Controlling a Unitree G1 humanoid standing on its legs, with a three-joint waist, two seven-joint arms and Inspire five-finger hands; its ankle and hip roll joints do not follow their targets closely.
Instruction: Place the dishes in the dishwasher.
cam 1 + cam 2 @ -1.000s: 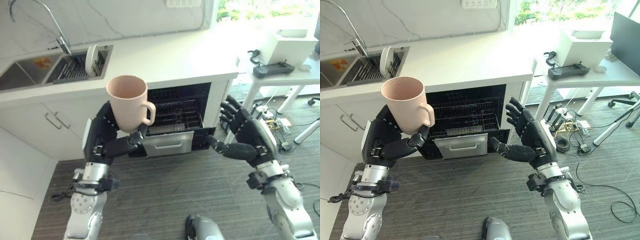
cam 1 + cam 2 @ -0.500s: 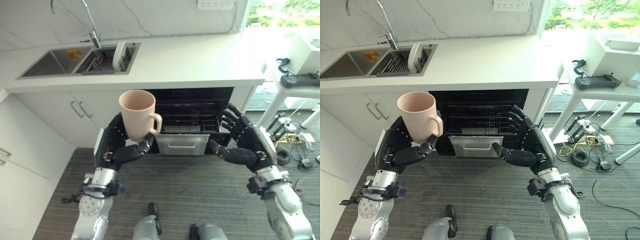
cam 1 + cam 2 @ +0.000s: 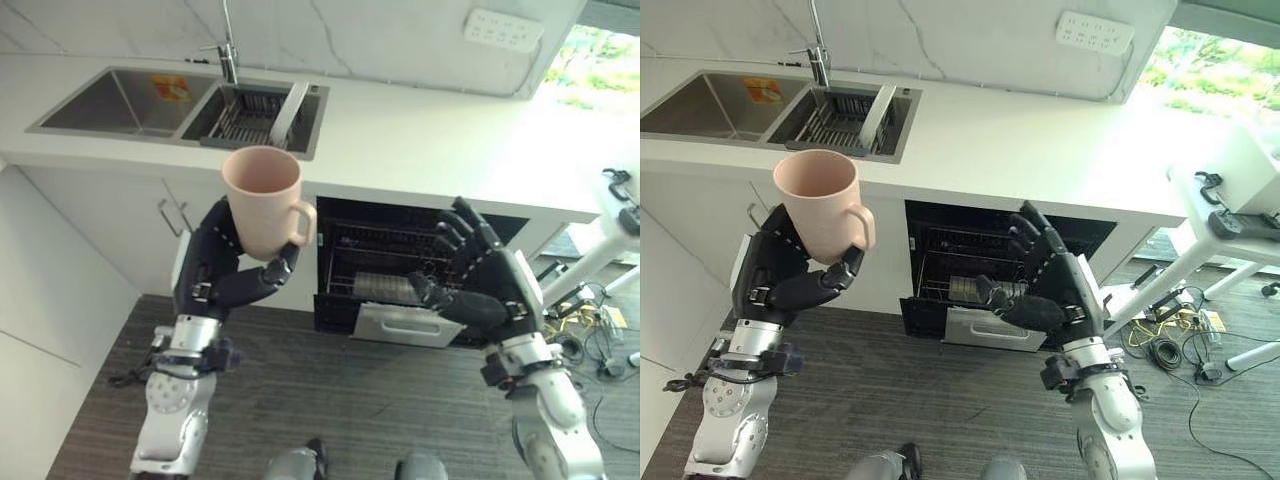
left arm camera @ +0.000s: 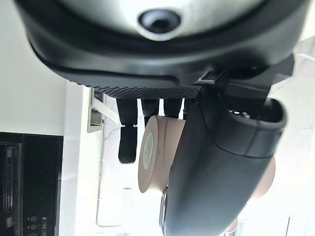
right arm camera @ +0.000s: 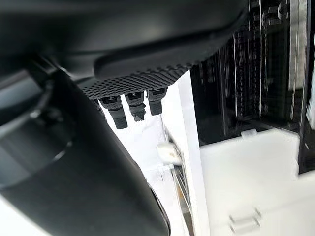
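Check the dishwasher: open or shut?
Open. The dishwasher shows its dark cavity and wire rack under the counter.

A kitchen: a white counter (image 3: pixel 1040 150) holds a double sink (image 3: pixel 120 100) with a tap (image 3: pixel 228 45) and a dish rack (image 3: pixel 840 115), above an open built-in dishwasher (image 3: pixel 980 270) and white cabinets (image 3: pixel 130 215), beneath a marble backsplash (image 3: pixel 940 35).

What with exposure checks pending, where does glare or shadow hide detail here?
Left eye view: daylight washes out the window and nearby countertop; the dishwasher interior is dark, racks faint. Left wrist view: bright background bleaches behind the mug in the left robot hand.
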